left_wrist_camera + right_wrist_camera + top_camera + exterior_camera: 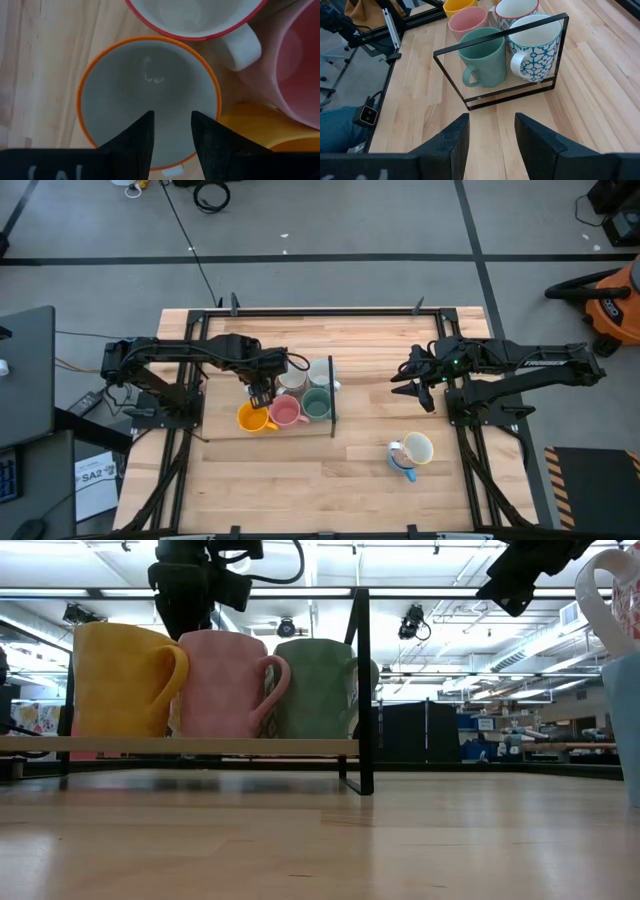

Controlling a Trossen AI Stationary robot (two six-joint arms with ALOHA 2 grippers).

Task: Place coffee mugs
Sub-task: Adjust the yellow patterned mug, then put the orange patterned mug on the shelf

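Observation:
Several mugs stand on a low wooden shelf with a black frame [332,395]: yellow [250,418], pink [284,412], green [316,403] and two white ones behind, one red-rimmed [192,17], one teal-patterned [535,47]. My left gripper [260,392] hovers open right above an orange-rimmed mug with a grey inside [125,85], which stands upright beside the yellow one; its fingertips [172,115] sit over the mug's mouth. My right gripper [415,380] is open in the air to the right of the shelf. A cream mug [418,447] and a blue mug [402,463] sit together on the table.
The shelf's black end frame [502,65] stands between my right gripper and the mugs. Bare tabletop [300,490] lies near the front edge and between the shelf and the cream and blue pair. Both arm bases flank the table.

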